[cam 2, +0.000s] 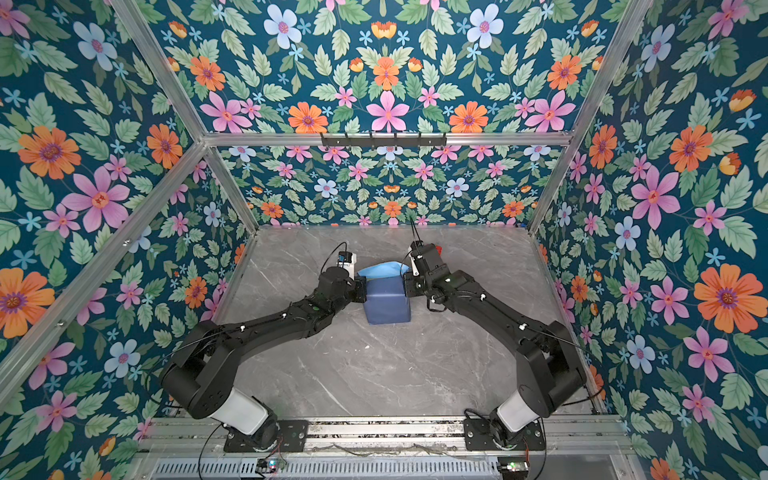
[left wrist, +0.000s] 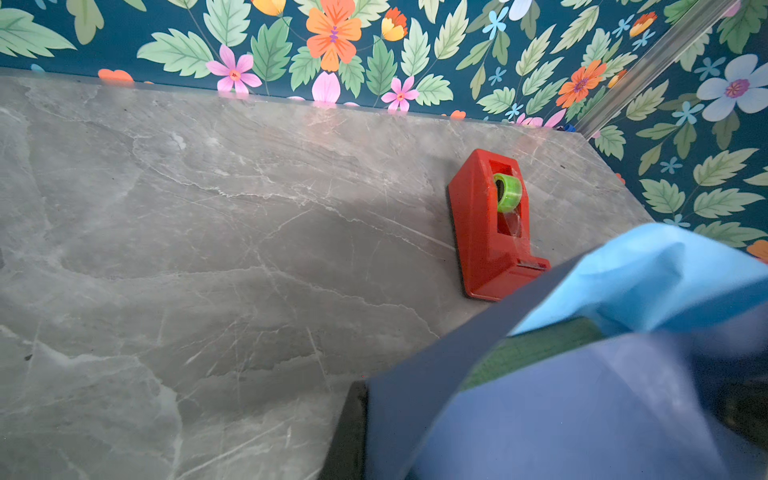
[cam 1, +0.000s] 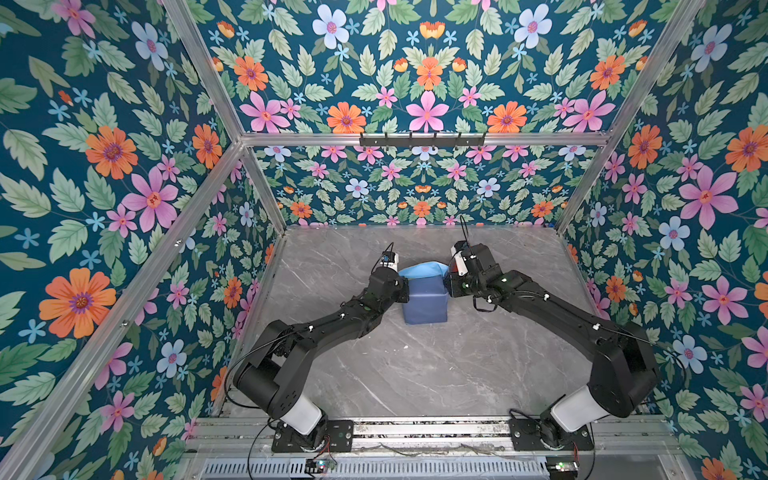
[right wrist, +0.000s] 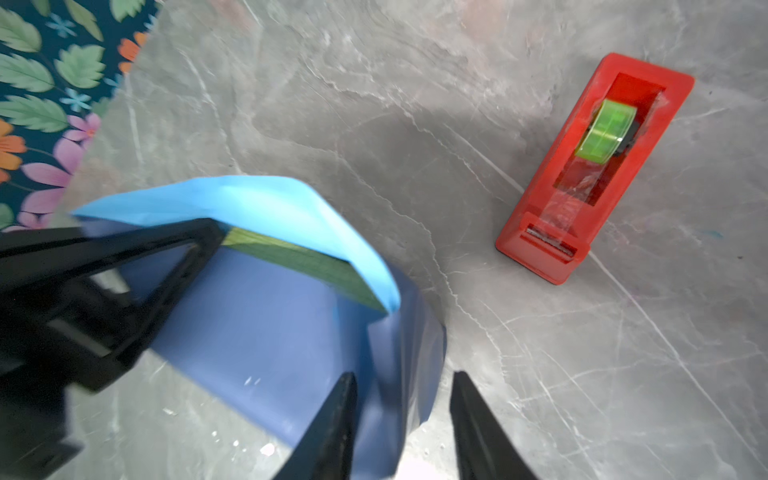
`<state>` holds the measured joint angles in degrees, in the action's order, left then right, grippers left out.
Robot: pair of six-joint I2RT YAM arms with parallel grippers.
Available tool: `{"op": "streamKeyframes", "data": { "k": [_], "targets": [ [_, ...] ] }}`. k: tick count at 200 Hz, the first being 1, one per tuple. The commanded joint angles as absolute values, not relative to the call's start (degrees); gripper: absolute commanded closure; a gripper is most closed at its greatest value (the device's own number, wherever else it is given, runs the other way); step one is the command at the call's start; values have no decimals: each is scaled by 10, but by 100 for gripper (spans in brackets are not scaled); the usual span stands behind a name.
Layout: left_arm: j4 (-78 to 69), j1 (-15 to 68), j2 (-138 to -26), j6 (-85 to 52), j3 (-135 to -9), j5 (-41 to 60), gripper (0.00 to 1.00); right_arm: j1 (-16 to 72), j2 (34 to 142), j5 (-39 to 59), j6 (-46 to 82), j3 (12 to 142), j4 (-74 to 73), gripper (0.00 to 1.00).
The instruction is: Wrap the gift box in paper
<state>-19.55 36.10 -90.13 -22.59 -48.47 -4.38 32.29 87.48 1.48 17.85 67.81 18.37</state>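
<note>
**Item 1, gift box** (right wrist: 299, 266). Olive-green. Only a narrow strip of its top, at the far end, is being shown in the wrist views. The rest is being covered by the paper. The box is being borne by the grey marble table (cam 1: 415, 374), about mid-table, between the two grippers.

**Item 2, paper** (cam 1: 428, 307). The slate-blue face is being presented outward over the top and near side of the box. The light sky-blue face is being exposed on a flap (cam 2: 380, 270), which is being raised over the box's far end.

**Item 3, left gripper** (right wrist: 210, 237). It is being applied at the far left upper corner of the box, where the flap and the green strip meet. Its fingers are being held fully together, with the tip against the paper. Whether a fold is being pinched cannot be told, as the view is being blurred there.

**Item 4, right gripper** (right wrist: 404, 376). It is being held at the right side of the box. Its fingers are being parted by a moderate gap and nothing is being gripped. The slate-blue edge of the paper is being seen beneath the gap.

**Item 5, tape dispenser** (left wrist: 473, 232). Red, with a green roll (left wrist: 508, 192). It is being stood on the table beyond the box, apart from the paper.
</note>
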Motion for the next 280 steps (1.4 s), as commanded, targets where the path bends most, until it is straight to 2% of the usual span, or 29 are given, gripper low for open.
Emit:
{"op": "streamKeyframes", "data": {
  "k": [1, 21, 50, 87, 136, 185, 225, 252, 280],
  "targets": [
    [-181, 360, -904, -226, -483, -52, 92, 322, 850, 33, 183, 664, 181, 56],
    [-181, 360, -904, -227, -483, -50, 91, 322, 835, 49, 186, 645, 161, 52],
    [-181, 360, -904, -227, -484, -51, 89, 322, 870, 55, 190, 655, 147, 47],
    [-183, 360, -904, -230, -485, -47, 89, 322, 905, 11, 181, 677, 137, 54],
    [-183, 360, -904, -231, -485, -47, 89, 322, 939, 6, 157, 717, 156, 80],
    [-183, 360, -902, -229, -483, -48, 89, 329, 968, -25, 173, 751, 191, 100],
    [-184, 360, -902, -232, -484, -47, 89, 344, 980, -70, 200, 767, 214, 100],
    [-184, 360, -901, -232, -485, -47, 89, 344, 973, -66, 207, 764, 215, 100],
    [-183, 360, -899, -232, -484, -49, 89, 343, 928, -63, 199, 756, 221, 80]
  ]
}}
